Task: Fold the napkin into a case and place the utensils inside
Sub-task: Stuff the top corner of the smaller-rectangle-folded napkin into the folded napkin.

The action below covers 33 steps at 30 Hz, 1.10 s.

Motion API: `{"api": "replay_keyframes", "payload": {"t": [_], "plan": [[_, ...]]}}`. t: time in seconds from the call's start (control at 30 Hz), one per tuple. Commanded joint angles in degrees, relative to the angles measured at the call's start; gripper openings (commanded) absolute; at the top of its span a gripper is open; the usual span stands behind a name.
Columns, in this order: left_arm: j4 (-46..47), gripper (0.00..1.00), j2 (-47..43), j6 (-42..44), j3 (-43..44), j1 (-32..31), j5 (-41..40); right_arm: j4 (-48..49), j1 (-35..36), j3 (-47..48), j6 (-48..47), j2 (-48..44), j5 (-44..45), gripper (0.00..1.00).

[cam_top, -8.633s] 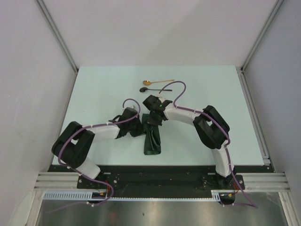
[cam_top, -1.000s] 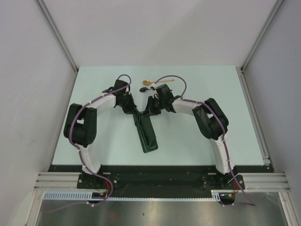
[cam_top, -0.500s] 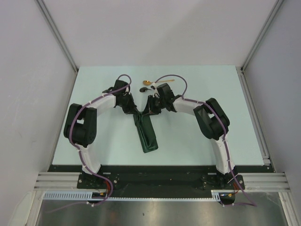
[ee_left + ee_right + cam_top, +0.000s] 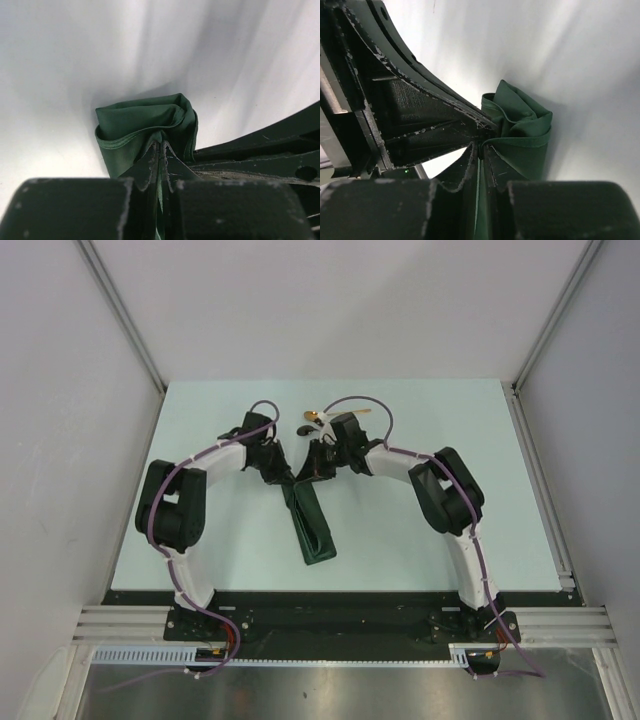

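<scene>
Green napkin (image 4: 315, 530) runs 12-to-6; left and right jaws pinch its 12 o'clock end; gold spoon (image 4: 314, 416) nearer right.

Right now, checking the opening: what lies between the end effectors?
The napkin, its far end pinched by left end effector and right end effector; top view.

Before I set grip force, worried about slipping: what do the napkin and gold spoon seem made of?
The napkin: woven cloth, perhaps cotton, matte dark green; its stitched hem and soft folds show that. The gold spoon: likely metal, polished gold finish, going by its glint; too small to be sure.
</scene>
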Motion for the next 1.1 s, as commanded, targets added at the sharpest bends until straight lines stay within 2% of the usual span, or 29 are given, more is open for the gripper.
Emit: {"api": "replay_keyframes", "payload": {"t": [0.0, 0.1, 0.17, 0.23, 0.57, 0.73, 0.93, 1.07], "plan": [[1.0, 0.04, -2.1, -0.4, -0.6, 0.3, 1.6, 2.9, 0.3, 3.4, 1.3, 2.5, -4.0, 0.13], [1.0, 0.05, -3.0, -0.5, -0.9, 0.3, 1.0, 3.8, -0.1, 2.7, 1.4, 3.1, -4.6, 0.15], [1.3, 0.06, -3.2, -0.9, -1.4, 0.4, 0.8, 5.4, 0.0, 2.3, 1.6, 4.0, -5.0, 0.2], [1.5, 0.07, -3.1, -1.2, -1.9, 0.3, 0.9, 7.7, -0.2, 1.9, 2.9, 4.5, -6.0, 0.22], [2.4, 0.29, -6.9, -1.6, -4.7, 0.7, -0.3, 15.2, -0.7, -1.9, 6.7, 4.4, -8.2, 0.3], [2.2, 0.33, -8.4, -1.6, -5.1, 0.9, -0.2, 17.6, -1.0, -3.5, 7.4, 3.9, -9.2, 0.34], [2.5, 0.45, -9.9, -1.7, -5.8, 1.2, -0.8, 19.9, -1.1, -4.6, 8.9, 4.0, -9.8, 0.34], [2.8, 0.46, -9.7, -1.8, -5.7, 1.6, -1.0, 21.4, -1.2, -4.9, 10.3, 4.3, -10.7, 0.3]]}}
